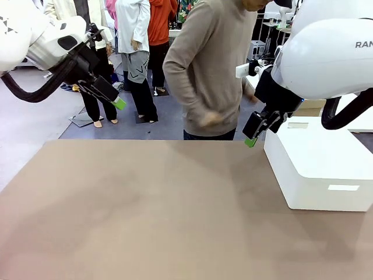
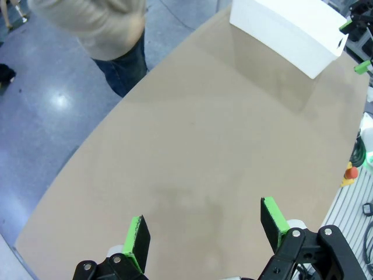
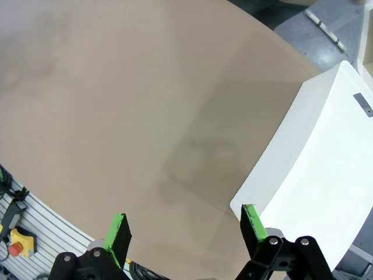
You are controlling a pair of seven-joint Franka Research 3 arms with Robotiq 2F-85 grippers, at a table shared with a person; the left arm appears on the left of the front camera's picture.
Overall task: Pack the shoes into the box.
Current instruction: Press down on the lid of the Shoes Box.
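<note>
Bare table (image 1: 145,221) spreads below both my grippers, left (image 2: 204,233) and right (image 3: 186,233), each spread wide and holding nothing; white box (image 1: 315,169) sits just beside my right.

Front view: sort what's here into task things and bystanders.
For the job:
left gripper, open
right gripper, open

Just there:
person at the far side
white box on the table

The pictures include no shoes or shoebox yet.

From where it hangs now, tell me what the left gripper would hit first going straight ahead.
Probably just the bare brown table: the open left gripper points down at it, with the white box well off to the side.
</note>
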